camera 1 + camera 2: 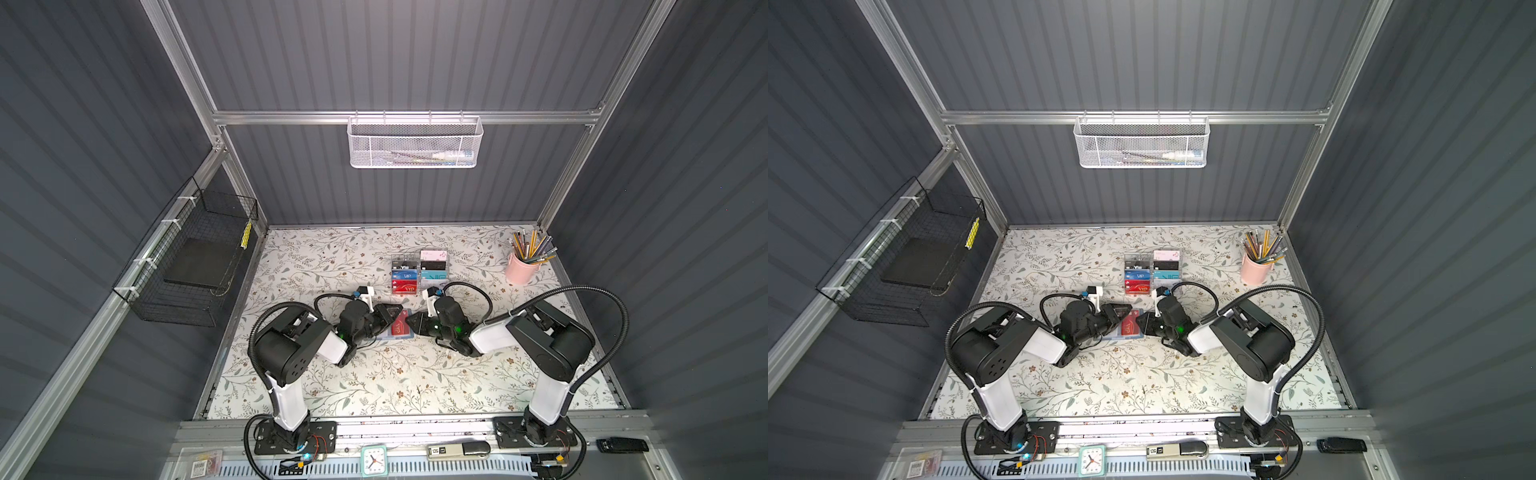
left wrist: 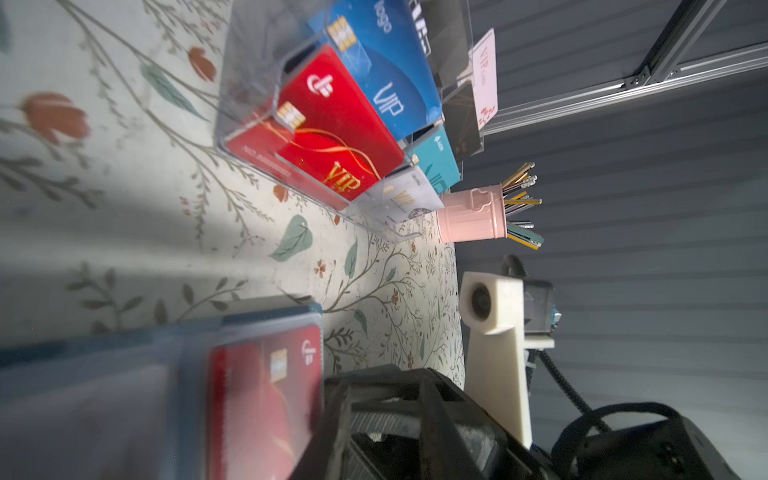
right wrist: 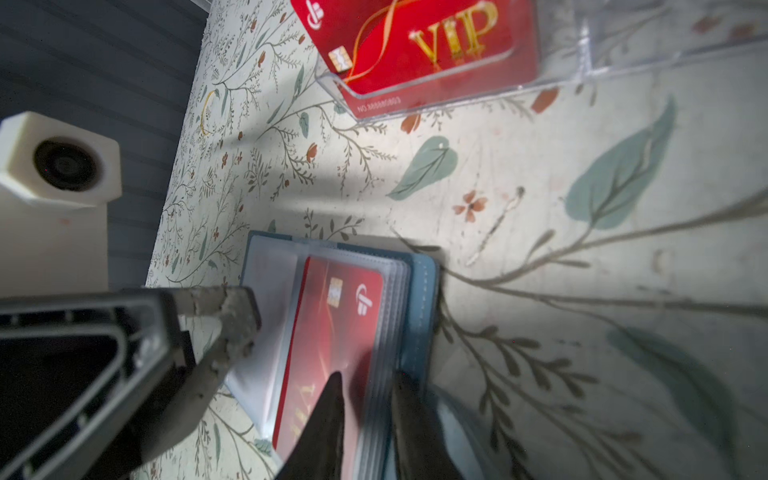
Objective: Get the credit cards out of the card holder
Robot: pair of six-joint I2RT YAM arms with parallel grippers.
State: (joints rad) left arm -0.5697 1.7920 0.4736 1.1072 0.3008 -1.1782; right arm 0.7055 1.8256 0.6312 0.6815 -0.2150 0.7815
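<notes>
Left end effector (image 1: 392,312) spread, over slate-blue folding card holder (image 3: 424,291); right end effector (image 3: 368,376) parted over red plastic card (image 3: 332,324).

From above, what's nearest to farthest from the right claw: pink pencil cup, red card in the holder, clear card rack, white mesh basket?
1. Red card in the card holder, at the right claw.
2. Clear card rack, just behind.
3. Pink pencil cup, back right.
4. White mesh basket, on the back wall.
</notes>
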